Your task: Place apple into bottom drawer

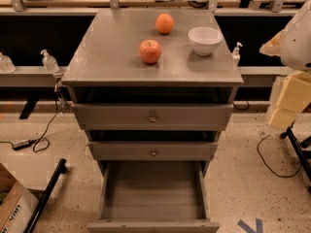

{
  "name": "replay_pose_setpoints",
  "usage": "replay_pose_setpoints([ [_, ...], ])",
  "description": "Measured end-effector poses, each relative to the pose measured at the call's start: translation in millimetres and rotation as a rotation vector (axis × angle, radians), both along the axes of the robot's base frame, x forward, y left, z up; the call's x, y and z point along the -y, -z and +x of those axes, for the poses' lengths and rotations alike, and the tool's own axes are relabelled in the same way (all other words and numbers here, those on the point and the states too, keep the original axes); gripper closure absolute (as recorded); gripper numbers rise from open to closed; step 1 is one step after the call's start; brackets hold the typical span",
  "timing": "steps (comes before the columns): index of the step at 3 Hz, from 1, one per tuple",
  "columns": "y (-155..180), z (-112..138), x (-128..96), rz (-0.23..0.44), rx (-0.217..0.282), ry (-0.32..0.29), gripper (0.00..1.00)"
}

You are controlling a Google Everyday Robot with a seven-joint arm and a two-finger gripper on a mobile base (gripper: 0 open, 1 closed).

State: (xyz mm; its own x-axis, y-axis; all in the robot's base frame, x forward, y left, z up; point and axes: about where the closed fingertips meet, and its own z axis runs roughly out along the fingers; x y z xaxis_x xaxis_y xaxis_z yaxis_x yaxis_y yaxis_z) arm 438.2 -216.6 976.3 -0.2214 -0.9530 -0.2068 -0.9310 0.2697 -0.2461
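Grey metal table (107,57) with three drawers in its front, seen from above. Near the table's middle sits the red apple (150,51). An orange (164,23) lies toward the table's back edge, and a white bowl (205,40) sits toward its back right corner. Below the table's two shallow knobbed drawers (152,116), the bottom drawer (153,191) is pulled out, showing its plain grey inside. Off the table's right side, well apart, the cream-coloured gripper (289,101) hangs under a white arm (297,33); whether it is clenched or released cannot be told
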Motion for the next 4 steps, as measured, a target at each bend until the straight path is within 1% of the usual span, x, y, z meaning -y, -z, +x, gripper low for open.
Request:
replay_pose_setpoints([
  [1,0.0,0.0,0.0,0.000,0.000,0.000,0.00],
  [2,2.4,22.9,-23.7,0.154,0.041,-0.057,0.00],
  [3,15.6,67.9,-59.4,0.318,0.046,-0.140,0.00],
  [4,19.6,110.1,-94.9,0.399,0.043,-0.211,0.00],
])
